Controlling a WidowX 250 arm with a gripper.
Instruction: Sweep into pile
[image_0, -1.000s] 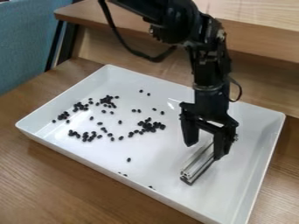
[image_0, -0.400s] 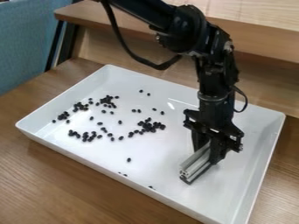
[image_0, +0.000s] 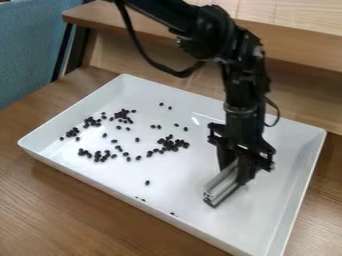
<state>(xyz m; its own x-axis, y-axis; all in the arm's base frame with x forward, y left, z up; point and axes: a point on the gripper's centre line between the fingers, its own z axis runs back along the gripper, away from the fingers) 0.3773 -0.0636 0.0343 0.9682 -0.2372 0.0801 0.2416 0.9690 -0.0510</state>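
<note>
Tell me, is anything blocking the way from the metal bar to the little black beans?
Nothing visible is. The gripper holds the metal bar, and just bare white tray lies between it and the nearest clump of black beans.

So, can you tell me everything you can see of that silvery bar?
The bar looks like metal: straight, with grooves along its length, openings in its near end and a dark strip underneath. It sits low at the right of the white tray, near end pointing lower left, its far part clamped in the gripper.
</note>
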